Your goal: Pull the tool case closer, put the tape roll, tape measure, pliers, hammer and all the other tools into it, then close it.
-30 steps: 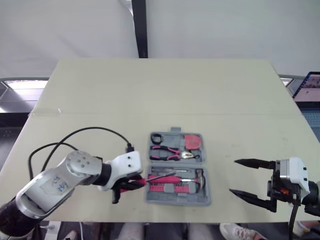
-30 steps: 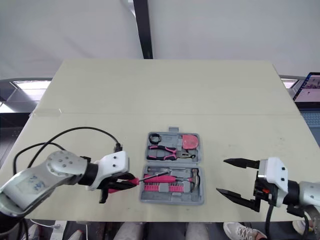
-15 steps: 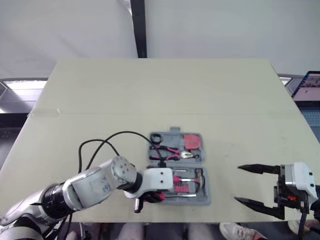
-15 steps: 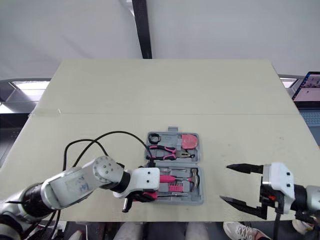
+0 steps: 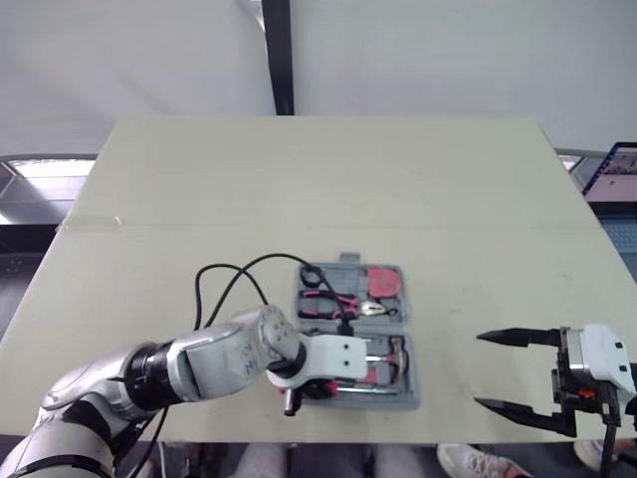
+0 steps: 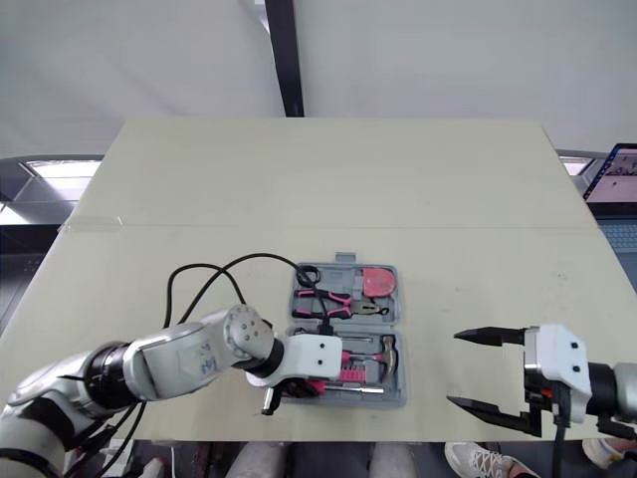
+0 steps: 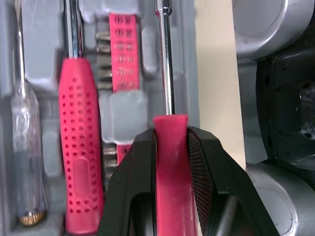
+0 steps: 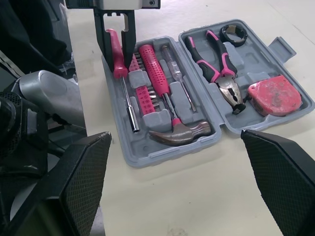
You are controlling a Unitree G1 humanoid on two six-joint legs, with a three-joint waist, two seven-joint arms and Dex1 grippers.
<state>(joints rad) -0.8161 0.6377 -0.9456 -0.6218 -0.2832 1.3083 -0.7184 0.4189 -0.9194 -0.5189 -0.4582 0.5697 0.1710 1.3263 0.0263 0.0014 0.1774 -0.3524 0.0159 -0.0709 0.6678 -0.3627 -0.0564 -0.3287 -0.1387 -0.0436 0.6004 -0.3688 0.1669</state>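
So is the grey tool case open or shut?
Open. The grey plastic tool case lies flat, both halves facing up, with the pink-handled pliers in one and the silver-headed hammer in the other.

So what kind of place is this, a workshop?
Probably a robot test room, not a real workshop: one plain table before a white backdrop, a laptop off to the side, and a small tool case where the left pincer grips a screwdriver.
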